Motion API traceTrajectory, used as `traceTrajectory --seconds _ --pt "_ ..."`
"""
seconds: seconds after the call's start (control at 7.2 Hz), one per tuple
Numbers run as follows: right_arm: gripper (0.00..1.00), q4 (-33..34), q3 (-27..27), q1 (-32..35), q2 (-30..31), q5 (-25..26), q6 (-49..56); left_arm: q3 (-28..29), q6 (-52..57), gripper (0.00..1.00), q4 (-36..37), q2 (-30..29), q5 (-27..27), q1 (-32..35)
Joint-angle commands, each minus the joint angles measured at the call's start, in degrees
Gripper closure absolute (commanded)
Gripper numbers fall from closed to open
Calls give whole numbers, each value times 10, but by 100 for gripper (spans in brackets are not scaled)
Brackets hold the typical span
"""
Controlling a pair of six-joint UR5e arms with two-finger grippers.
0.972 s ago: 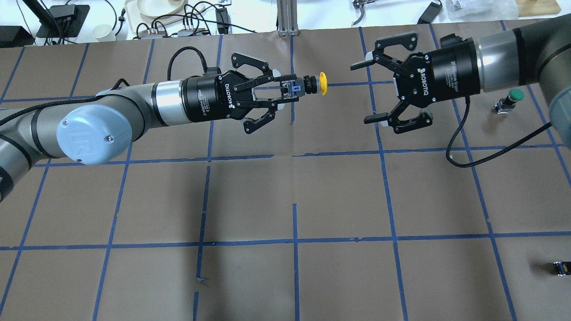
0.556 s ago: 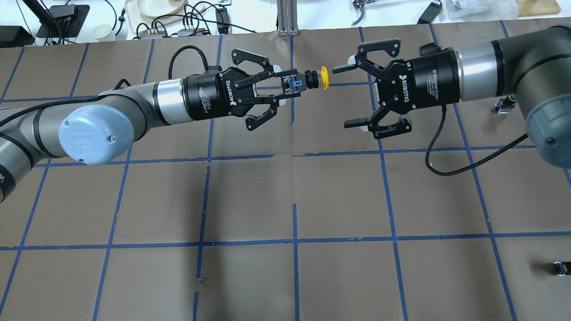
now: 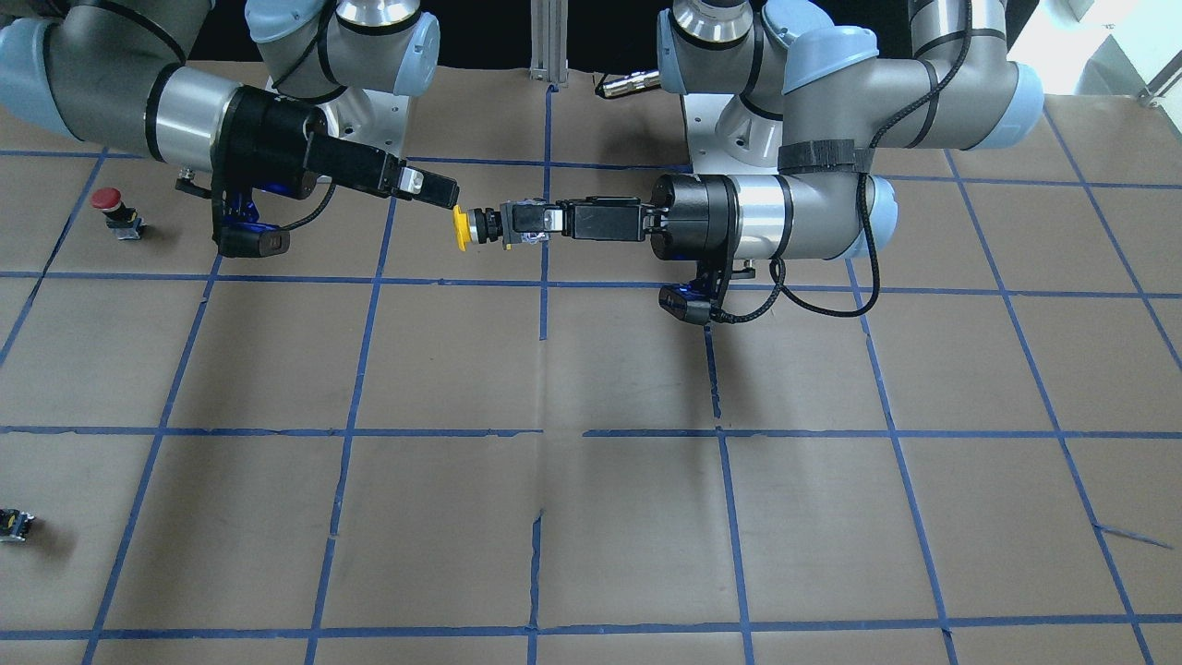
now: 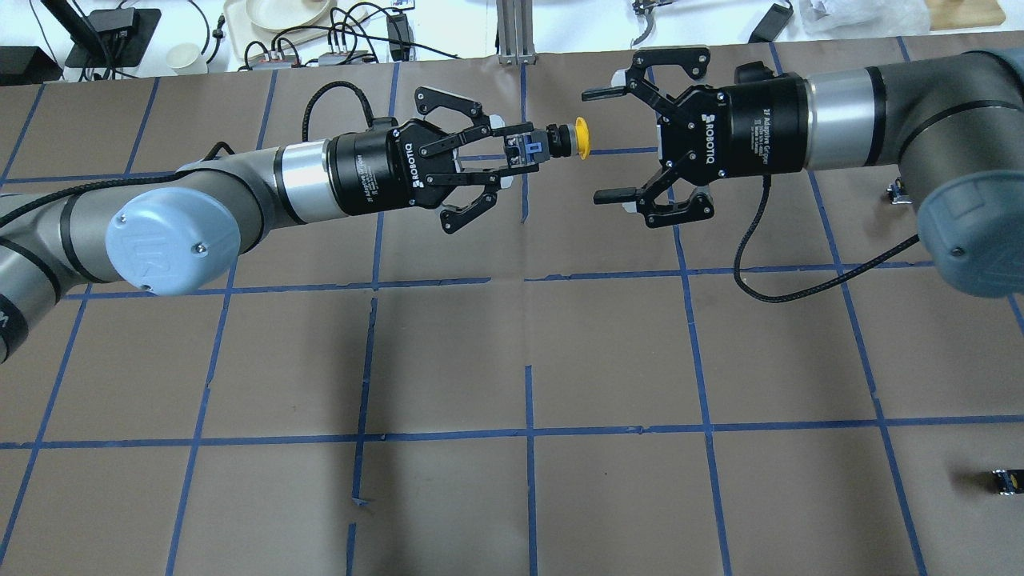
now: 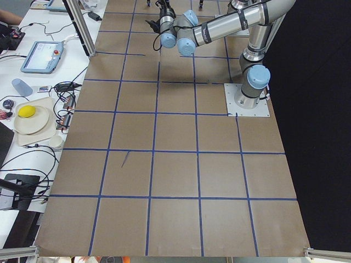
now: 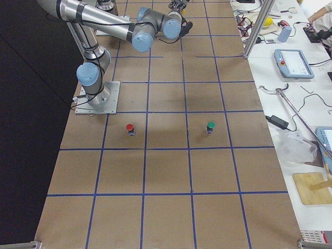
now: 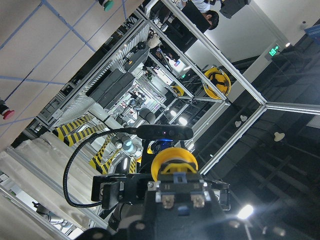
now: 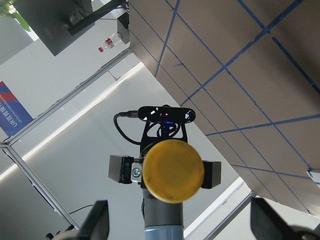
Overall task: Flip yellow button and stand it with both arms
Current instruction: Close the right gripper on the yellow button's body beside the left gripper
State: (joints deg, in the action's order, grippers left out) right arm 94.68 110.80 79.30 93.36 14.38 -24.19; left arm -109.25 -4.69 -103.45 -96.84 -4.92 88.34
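The yellow button [image 4: 582, 138] is held level above the table, its yellow cap pointing at my right arm. My left gripper [image 4: 522, 152] is shut on its black-and-grey body; the front-facing view shows the same hold [image 3: 528, 222]. My right gripper [image 4: 602, 145] is wide open just beyond the cap, one finger on each side of the button's line, not touching it. In the right wrist view the cap [image 8: 173, 170] faces the camera between the open fingertips [image 8: 98, 220]. In the left wrist view the button [image 7: 174, 162] sticks out of the shut jaws.
A red-capped button [image 3: 108, 199] and a green-capped button [image 6: 210, 125] stand on the table under my right arm's side. The red-capped one stands near the right front. A cluttered bench [image 4: 280, 24] lies beyond the far edge.
My right gripper has moved left and toward the far edge, staying open, until its fingers line up with the yellow cap. My left gripper has kept the button almost still.
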Motion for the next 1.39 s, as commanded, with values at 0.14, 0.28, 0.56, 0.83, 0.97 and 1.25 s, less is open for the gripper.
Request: traceTrajectory --seconds 0.14,0.28,0.56,0.83,0.97,1.25 --pt "13 17 2 1 -8 -7 1 0 0 98 0 2 0 0" --pt "30 16 2 1 -8 -5 1 0 -1 98 0 2 0 0" --pt "44 15 2 1 -8 -3 2 0 -1 98 0 2 -1 0" --pt "37 13 3 1 -9 -3 0 -1 -1 92 0 2 0 -1" --pt "35 14 3 1 -9 -3 1 1 -1 92 0 3 0 -1" --pt "31 16 2 1 -14 -4 0 2 -1 91 0 3 0 -1"
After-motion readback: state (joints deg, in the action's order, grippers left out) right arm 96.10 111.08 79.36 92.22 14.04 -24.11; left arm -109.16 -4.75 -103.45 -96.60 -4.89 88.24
